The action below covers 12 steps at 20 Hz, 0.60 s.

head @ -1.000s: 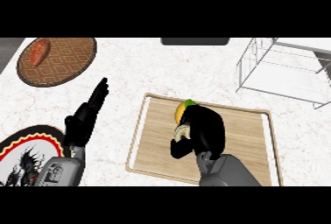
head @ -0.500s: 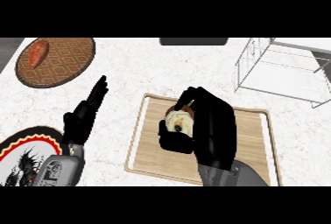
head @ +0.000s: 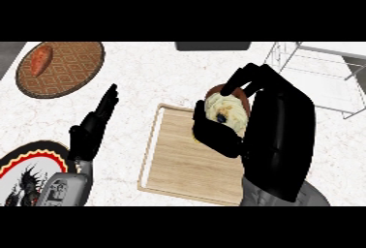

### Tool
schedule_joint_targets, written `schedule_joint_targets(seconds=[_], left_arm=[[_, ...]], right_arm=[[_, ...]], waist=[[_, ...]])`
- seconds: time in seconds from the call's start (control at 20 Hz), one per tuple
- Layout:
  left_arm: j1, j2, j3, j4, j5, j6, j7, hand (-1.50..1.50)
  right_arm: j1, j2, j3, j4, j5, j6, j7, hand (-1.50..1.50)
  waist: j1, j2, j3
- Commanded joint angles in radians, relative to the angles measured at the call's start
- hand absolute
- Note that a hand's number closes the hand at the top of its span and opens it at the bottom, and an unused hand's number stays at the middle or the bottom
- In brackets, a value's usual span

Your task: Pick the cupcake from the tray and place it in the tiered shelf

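Right hand (head: 279,121): you see it curled round the cupcake, fingers over the top and thumb below.
Cupcake (head: 223,109): pale frosting, brown case; held inside the right hand's grasp, over the tray's far edge.
Tray (head: 178,160): wooden, beneath and to the left of the right hand.
Tiered shelf (head: 322,72): white wire frame, beyond the right hand and to its right.
Left hand (head: 91,130): fingers straight, holding nothing, just left of the tray.
Woven plate (head: 71,72): beyond the left hand, bearing an orange item (head: 40,57).

cupcake (head: 223,107) half hidden by right hand (head: 280,130), shelf (head: 325,88) cropped
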<state>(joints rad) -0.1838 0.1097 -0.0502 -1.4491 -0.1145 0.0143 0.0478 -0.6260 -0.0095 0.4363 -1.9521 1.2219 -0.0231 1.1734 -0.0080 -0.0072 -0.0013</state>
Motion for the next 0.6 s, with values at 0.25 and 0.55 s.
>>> schedule_joint_targets(seconds=[0.25, 0.55], left_arm=[[0.007, -0.047, -0.040, 0.001, -0.048, 0.046, 0.006, 0.00], [0.059, -0.021, -0.018, -0.016, -0.015, 0.003, -0.046, 0.00]], right_arm=[[-0.171, -0.053, -0.228, -0.072, 0.081, 0.293, 0.079, 1.50], [-0.298, -0.061, -0.373, 0.016, 0.100, 0.310, 0.025, 1.50]], waist=[[-0.009, 0.000, 0.001], [0.009, 0.003, 0.001]])
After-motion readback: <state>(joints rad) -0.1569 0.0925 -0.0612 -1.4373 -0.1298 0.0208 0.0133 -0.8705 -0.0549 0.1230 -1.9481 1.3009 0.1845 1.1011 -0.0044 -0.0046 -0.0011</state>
